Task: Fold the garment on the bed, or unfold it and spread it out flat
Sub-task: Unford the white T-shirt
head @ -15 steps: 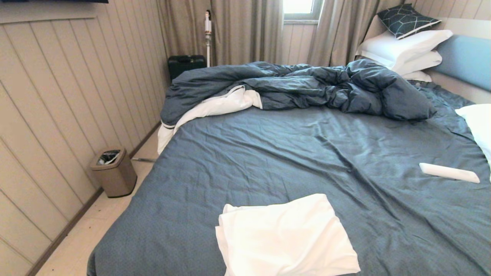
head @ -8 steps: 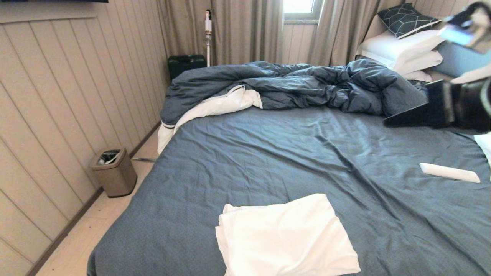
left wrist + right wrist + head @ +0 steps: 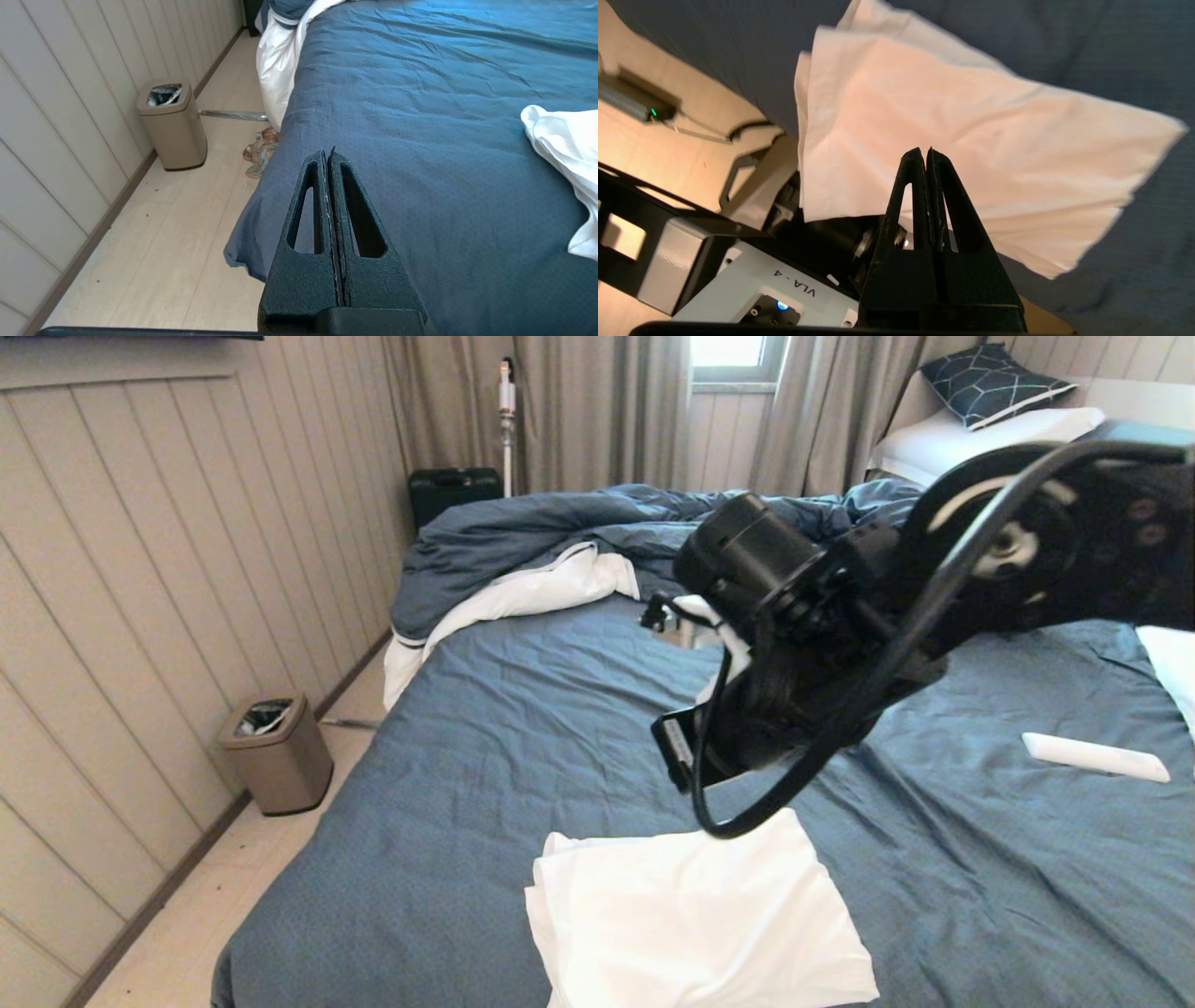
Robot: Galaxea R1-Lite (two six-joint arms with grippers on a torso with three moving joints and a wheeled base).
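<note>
The garment [image 3: 691,915] is a white cloth, folded, lying on the near part of the bed [image 3: 523,737]; its wrinkled sheet is dark blue-grey. My right arm [image 3: 934,569] reaches across the head view above the bed's middle. In the right wrist view my right gripper [image 3: 926,151] is shut and empty, hanging in the air over the garment [image 3: 971,130] and pointing mostly down. My left gripper [image 3: 327,154] is shut and empty too, low over the bed's near left edge [image 3: 280,140]. The garment's corner [image 3: 560,135] lies well off to its side.
A rumpled duvet [image 3: 523,537] and white pillows [image 3: 971,439] lie at the far end. A long white object [image 3: 1092,756] rests on the sheet at the right. A tan bin [image 3: 277,756] stands on the floor at the left wall, with a crumpled cloth [image 3: 259,151] beside the bed.
My right arm has swung in from the right edge of the head view to above the middle of the bed. The garment has not moved.
</note>
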